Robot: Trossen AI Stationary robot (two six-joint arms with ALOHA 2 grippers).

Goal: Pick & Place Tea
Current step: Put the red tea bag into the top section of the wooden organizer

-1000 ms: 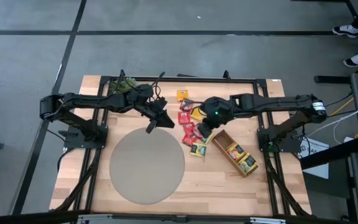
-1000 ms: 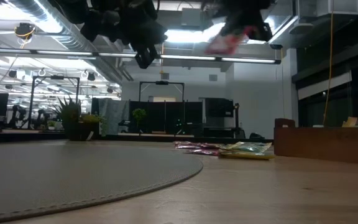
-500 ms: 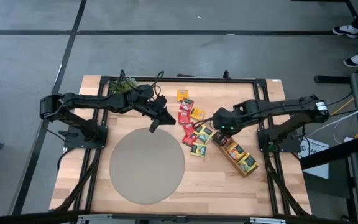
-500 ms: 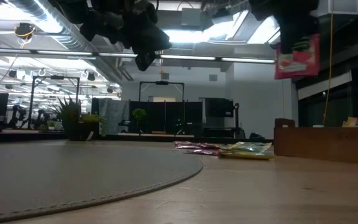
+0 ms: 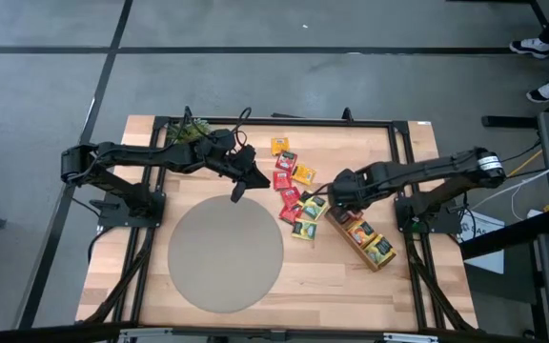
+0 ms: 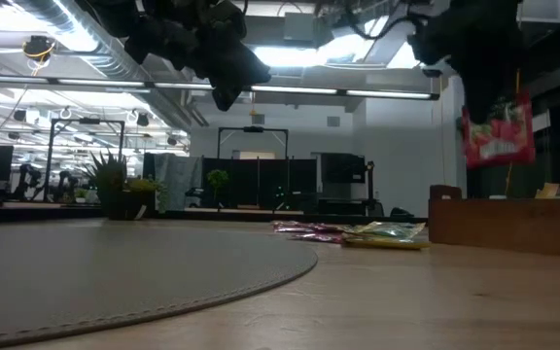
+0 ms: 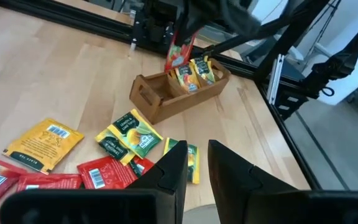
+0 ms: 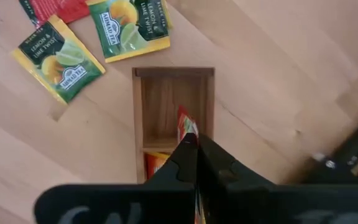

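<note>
One flat red paper sachet (image 6: 498, 131) pinched by right fingers (image 8: 194, 152), over slatted wooden tray (image 5: 358, 233)

I see my pale wooden worktop (image 5: 351, 276), round grey mat (image 5: 225, 254) at seven o'clock, loose tea sachets (image 5: 292, 191) at centre, wooden tray (image 5: 335, 215) at three o'clock, potted plant (image 5: 188, 131) at eleven o'clock
</note>
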